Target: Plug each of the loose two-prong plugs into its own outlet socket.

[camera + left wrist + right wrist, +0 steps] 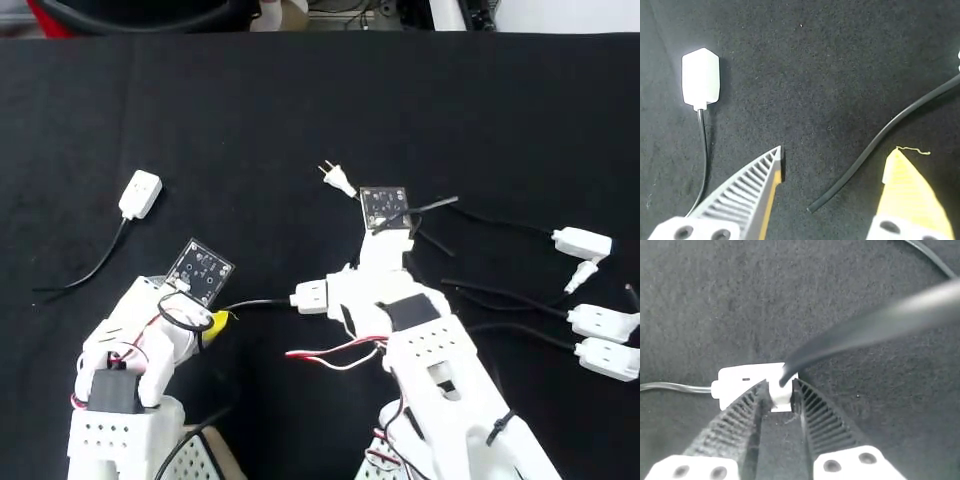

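Currently your right gripper (780, 391) is clamped on a white plug (781, 396), with both ribbed fingers (735, 420) pressed against its sides. The plug sits butted against the end of the middle socket (310, 297), the white block near the centre of the black table (300, 110), and you can take that socket as your landmark. You cannot tell how deep the prongs are seated. The plug's thick black cord (880, 325) rises from it toward the wrist camera.

On its other end, the middle socket has a thin black cable (258, 303) that runs off toward your left arm. Your left gripper (837, 150) stands wide apart at that end of the cable, one finger grey and ribbed, the other yellow. The cable's cut end (812, 207) lies on the cloth between them, and you can see it touching neither.

A loose two-prong plug (337, 179) lies beyond the middle socket, on the side away from the arm bases, with its prongs pointing farther away. A second socket (140, 194) rests well to the left of the middle socket, past your left arm, with a black lead (100, 262) trailing from it. Well to the right of the middle socket lie four more white connectors (600, 321), each on its own black cord. You cannot tell whether they are plugs or sockets.
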Controlling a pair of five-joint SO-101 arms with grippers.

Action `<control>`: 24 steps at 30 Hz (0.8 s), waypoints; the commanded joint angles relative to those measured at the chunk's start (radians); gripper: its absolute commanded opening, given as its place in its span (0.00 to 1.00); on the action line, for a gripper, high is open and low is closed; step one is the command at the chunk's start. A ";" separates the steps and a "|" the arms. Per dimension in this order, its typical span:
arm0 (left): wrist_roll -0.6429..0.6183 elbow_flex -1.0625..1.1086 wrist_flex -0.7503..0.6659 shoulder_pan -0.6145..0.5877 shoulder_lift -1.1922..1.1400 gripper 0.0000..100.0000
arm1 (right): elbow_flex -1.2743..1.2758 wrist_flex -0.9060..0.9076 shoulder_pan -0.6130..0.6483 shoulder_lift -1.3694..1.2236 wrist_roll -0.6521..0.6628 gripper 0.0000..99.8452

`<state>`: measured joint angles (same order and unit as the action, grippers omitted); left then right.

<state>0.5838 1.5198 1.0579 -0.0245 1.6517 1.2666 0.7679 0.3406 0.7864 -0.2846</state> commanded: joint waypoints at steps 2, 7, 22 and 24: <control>0.006 -0.008 0.005 -0.028 0.008 0.32 | 0.028 -0.018 0.038 0.002 -0.011 0.01; 0.006 -0.005 0.005 -0.038 0.008 0.32 | 0.058 -0.021 0.103 0.001 -0.011 0.01; 0.008 0.044 0.005 -0.084 0.008 0.32 | 0.031 0.064 -0.327 0.007 0.324 0.01; 0.008 0.047 0.005 -0.087 0.008 0.32 | 0.028 0.064 -0.437 0.007 0.417 0.01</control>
<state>0.5838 1.5673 1.0579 -0.0936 1.6517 1.3142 0.8109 0.1274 0.7986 -0.0345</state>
